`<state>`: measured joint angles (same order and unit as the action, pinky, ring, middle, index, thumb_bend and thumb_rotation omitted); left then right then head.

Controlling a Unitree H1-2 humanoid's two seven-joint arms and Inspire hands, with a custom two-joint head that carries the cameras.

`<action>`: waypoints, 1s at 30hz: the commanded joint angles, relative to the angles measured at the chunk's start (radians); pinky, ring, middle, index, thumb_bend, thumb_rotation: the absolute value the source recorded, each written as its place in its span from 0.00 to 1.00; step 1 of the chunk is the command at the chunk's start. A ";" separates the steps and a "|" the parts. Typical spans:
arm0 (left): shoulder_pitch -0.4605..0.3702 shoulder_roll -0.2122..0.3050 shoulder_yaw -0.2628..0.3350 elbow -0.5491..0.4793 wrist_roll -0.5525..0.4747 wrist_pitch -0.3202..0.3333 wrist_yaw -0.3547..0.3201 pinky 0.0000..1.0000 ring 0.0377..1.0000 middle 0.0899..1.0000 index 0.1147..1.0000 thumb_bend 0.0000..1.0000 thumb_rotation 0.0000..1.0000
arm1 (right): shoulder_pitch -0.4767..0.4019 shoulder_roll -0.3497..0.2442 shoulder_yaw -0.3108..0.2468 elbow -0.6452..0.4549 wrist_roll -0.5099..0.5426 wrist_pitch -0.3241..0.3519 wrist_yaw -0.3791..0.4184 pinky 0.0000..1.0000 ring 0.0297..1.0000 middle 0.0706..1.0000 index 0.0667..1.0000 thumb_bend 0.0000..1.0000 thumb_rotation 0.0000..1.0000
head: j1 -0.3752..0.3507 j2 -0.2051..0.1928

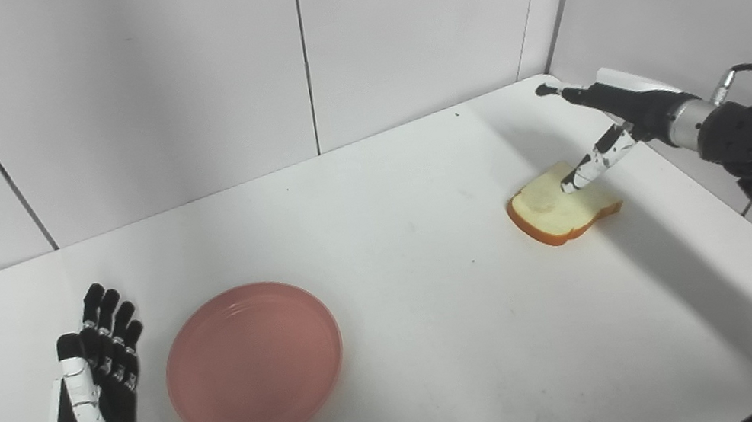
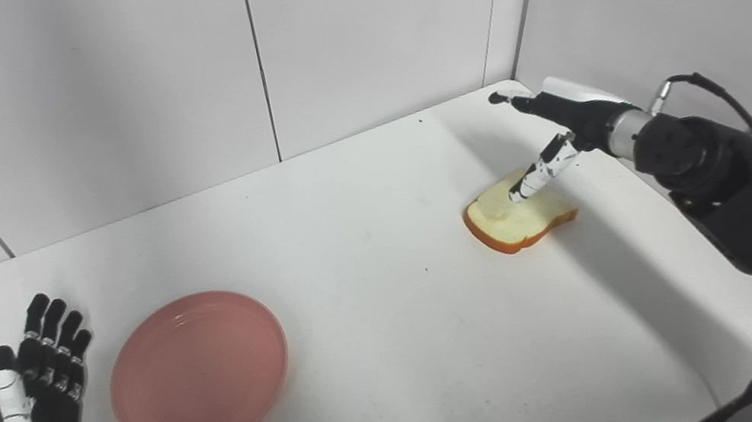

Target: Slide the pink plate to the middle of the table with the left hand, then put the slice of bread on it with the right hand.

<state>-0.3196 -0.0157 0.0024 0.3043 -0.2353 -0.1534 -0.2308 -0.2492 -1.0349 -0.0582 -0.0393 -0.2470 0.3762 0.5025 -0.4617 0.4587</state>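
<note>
Left of pink plate [image 1: 254,362]: left hand [image 1: 96,399] released, apart. Plate short of table [image 1: 447,353] middle. Right of plate: right hand [image 1: 611,119] spread, thumb touching bread [image 1: 560,203], ungrasped.

plate [image 1: 254,361] left on table [image 1: 447,353], bread slice [image 1: 562,213] far right

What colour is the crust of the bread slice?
Orange-brown around the bread slice, with a pale cream face; clearest in the left eye view.
</note>
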 commanded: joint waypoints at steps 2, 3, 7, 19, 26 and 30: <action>0.001 -0.013 -0.006 0.007 0.005 -0.046 -0.007 1.00 0.99 0.99 0.94 0.77 1.00 | -0.020 -0.095 0.019 -0.021 -0.061 -0.023 0.020 0.93 1.00 1.00 1.00 1.00 0.18 | -0.005 0.003; 0.003 -0.014 -0.007 0.000 0.005 -0.041 -0.005 1.00 0.98 0.99 0.94 0.77 1.00 | -0.023 -0.105 0.036 -0.026 -0.081 -0.027 0.026 0.93 1.00 1.00 1.00 1.00 0.17 | -0.007 0.002; 0.004 -0.012 -0.009 -0.012 0.006 -0.035 -0.005 1.00 0.99 1.00 0.94 0.77 1.00 | -0.042 -0.137 0.086 -0.045 -0.134 -0.053 0.057 0.93 1.00 1.00 1.00 1.00 0.15 | -0.013 0.003; -0.004 -0.002 -0.003 0.021 -0.011 -0.050 -0.021 1.00 0.98 0.99 0.93 0.79 1.00 | -0.143 -0.121 0.212 -0.035 -0.254 -0.064 0.160 0.99 1.00 1.00 1.00 1.00 0.10 | -0.033 -0.002; -0.005 0.006 -0.002 0.028 -0.017 -0.050 -0.029 1.00 0.98 0.99 0.93 0.78 1.00 | -0.186 -0.089 0.269 -0.021 -0.339 -0.075 0.171 1.00 1.00 1.00 1.00 1.00 0.08 | -0.035 -0.002; -0.003 0.006 0.000 0.023 -0.013 -0.045 -0.028 0.98 0.97 0.98 0.92 0.77 1.00 | -0.211 -0.073 0.306 -0.008 -0.397 -0.075 0.190 1.00 1.00 1.00 1.00 1.00 0.08 | -0.037 0.001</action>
<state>-0.3296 -0.0116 0.0032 0.3201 -0.2406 -0.1740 -0.2443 -0.4171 -1.0815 0.2571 -0.0448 -0.6130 0.3259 0.6941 -0.4985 0.4587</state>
